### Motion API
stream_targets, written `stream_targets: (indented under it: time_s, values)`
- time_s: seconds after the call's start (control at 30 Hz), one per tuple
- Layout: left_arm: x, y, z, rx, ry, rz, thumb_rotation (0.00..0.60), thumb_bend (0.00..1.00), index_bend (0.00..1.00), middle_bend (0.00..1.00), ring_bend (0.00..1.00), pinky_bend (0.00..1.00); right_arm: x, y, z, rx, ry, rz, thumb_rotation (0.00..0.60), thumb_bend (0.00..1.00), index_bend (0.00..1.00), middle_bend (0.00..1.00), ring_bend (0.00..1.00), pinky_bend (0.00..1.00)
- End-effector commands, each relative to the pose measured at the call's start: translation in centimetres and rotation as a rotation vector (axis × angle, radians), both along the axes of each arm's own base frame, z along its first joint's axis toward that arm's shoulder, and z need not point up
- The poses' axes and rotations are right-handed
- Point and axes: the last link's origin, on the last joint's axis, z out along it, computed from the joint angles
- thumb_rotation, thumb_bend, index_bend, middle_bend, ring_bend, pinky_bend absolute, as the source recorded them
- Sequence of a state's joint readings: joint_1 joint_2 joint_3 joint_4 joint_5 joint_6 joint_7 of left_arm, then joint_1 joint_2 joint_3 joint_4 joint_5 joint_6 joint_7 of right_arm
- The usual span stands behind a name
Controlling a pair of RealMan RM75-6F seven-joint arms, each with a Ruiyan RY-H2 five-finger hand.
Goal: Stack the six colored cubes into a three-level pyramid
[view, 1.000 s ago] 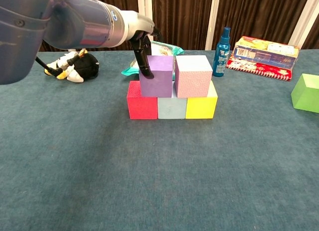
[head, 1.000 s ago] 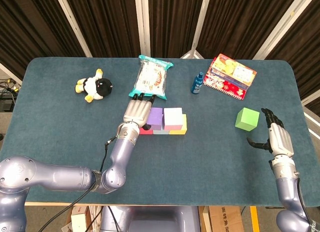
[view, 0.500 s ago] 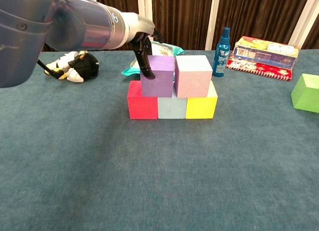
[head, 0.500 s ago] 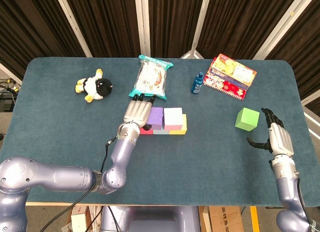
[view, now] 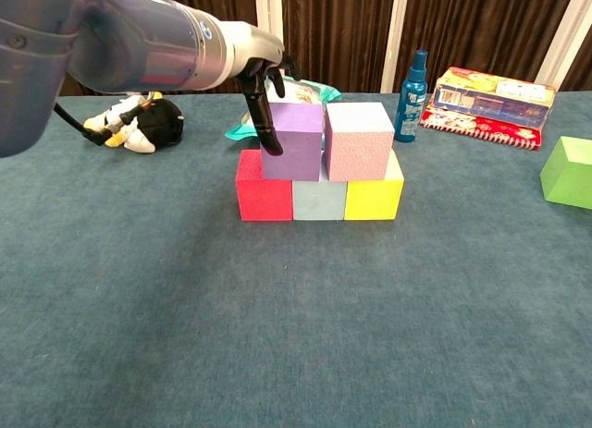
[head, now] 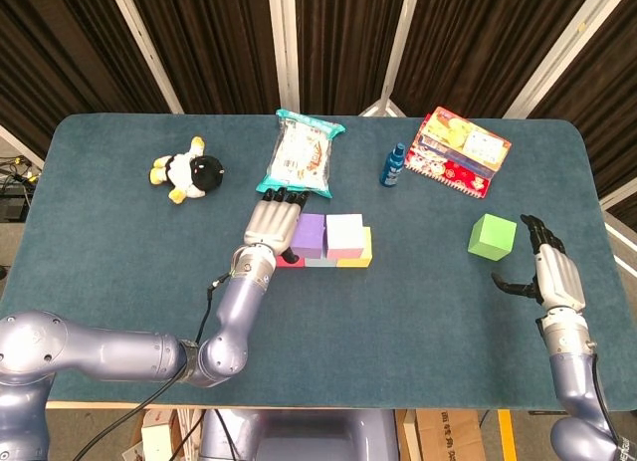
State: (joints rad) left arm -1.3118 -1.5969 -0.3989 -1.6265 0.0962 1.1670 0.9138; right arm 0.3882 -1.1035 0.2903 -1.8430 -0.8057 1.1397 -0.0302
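A red cube (view: pixel 264 186), a pale blue cube (view: pixel 318 199) and a yellow cube (view: pixel 373 199) form a row on the table. On top of them sit a purple cube (view: pixel 296 141) and a pink cube (view: pixel 359 141), side by side. My left hand (view: pixel 264 86) hangs over the purple cube's left side, one finger lying down its left face and the others beyond its back left, by the snack bag's near edge. The green cube (head: pixel 493 236) lies alone at the right. My right hand (head: pixel 542 267) hovers just right of it, fingers apart and empty.
Behind the stack are a snack bag (head: pixel 301 152), a blue bottle (head: pixel 394 165) and a colourful box (head: pixel 458 150). A plush toy (head: pixel 187 170) lies at the back left. My left forearm (head: pixel 239 302) reaches in from the front edge.
My left hand's finger has slid lower on the purple cube's left face, and the cube has stayed in place beside the pink one. The right hand has not moved.
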Motion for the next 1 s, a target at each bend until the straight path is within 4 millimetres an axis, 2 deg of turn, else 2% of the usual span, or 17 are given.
stream_targets:
  time_s: [0.03,0.53,0.73,1.0]
  values:
    - [-0.3,-0.3,0.6,0.003,-0.022,0.005,0.600,0.16,0.00,0.10,0.01,0.05,0.0,0.0,0.0,0.001,-0.001,-0.002,0.600,0.26,0.00,0.00,0.00,0.01]
    - [-4.4,-2.8,5.0,0.013,-0.052,0.012,0.600,0.16,0.00,0.12,0.01,0.05,0.0,0.1,-0.1,0.012,0.005,-0.002,0.600,0.26,0.00,0.00,0.00,0.01]
    - [-5.5,-3.4,5.5,-0.002,-0.058,0.028,0.600,0.16,0.00,0.15,0.01,0.05,-0.1,0.1,-0.2,0.017,0.007,-0.004,0.600,0.26,0.00,0.00,0.00,0.01]
    - [-6.0,-3.7,5.1,-0.040,-0.075,0.037,0.600,0.16,0.00,0.18,0.01,0.05,-0.1,0.2,-0.4,0.037,-0.001,-0.015,0.600,0.26,0.00,0.00,0.00,0.01]
